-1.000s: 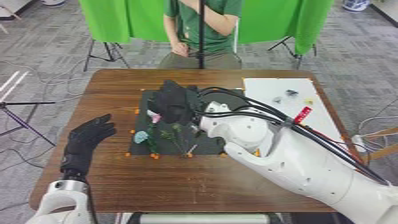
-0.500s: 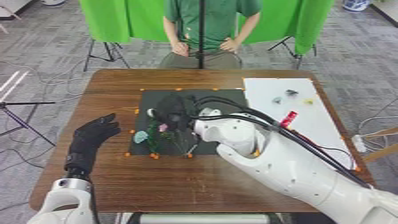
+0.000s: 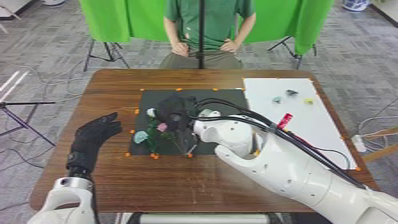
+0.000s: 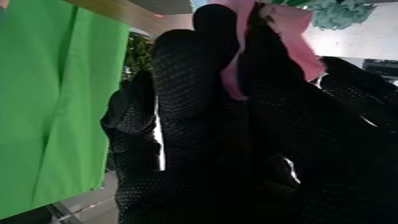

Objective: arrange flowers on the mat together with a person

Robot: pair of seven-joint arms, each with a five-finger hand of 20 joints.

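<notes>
In the head view my right hand (image 3: 176,111) is over the left half of the dark mat (image 3: 222,95), with a pink flower (image 3: 162,127) at its near left side. The right wrist view shows my right hand (image 4: 258,120) with its fingers curled round pink petals (image 4: 297,32); a teal flower (image 4: 342,12) lies beyond them. In the head view a white flower (image 3: 151,112) is just left of that hand, and the teal flower (image 3: 140,136) rests near the mat's left edge among green stems. My left hand (image 3: 91,136) is open over the table, left of the mat.
A white board (image 3: 311,130) lies right of the mat, with small grey-green pieces (image 3: 292,92) and a yellow one (image 3: 309,101) on it. Orange markers edge the mat. My right forearm crosses the table's near right part. A person sits at the far side, hands on lap.
My right hand has moved down toward the mat. The person's raised hand has come down to the lap. My left hand has shifted slightly.
</notes>
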